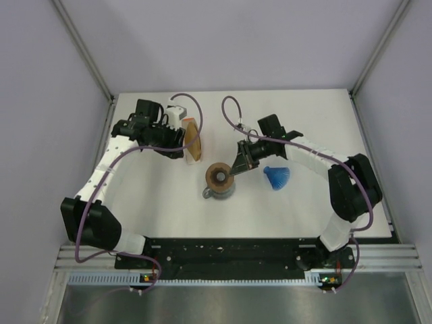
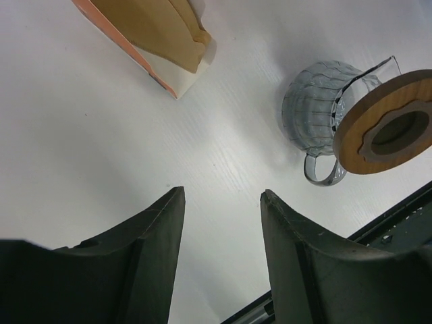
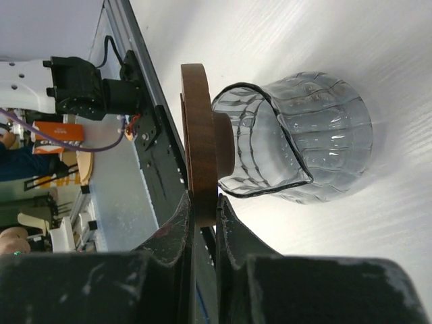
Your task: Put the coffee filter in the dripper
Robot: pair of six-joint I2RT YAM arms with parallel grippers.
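- Jaws first: left gripper (image 2: 223, 196) stands wide apart, nothing btwn the fingers, bare worktop (image 1: 304, 121) under them.
- Right gripper (image 3: 202, 201) is pinched narrow on the rim of the brown ring (image 3: 199, 135), one finger on each face.
- That ring is held tilted above the mouth of the glass jug (image 3: 304, 142), its hub facing the opening; jug's upright near the middle of the worktop, handle toward the near edge.
- Dripper (image 1: 277, 177): blue, ribbed, on the worktop right of centre, just beside the right gripper, apart from the jug. From above it shows as a fan shape; can't tell if upright or tipped.
- Orange-and-white pack (image 2: 169, 74) is over toward the far-left corner, w/ brown filters (image 2: 152, 27) poking out of it.
- Can't pick one sheet out from the rest.
- Left gripper's just beside that pack, on its left-edge side, not touching it in the wrist view.
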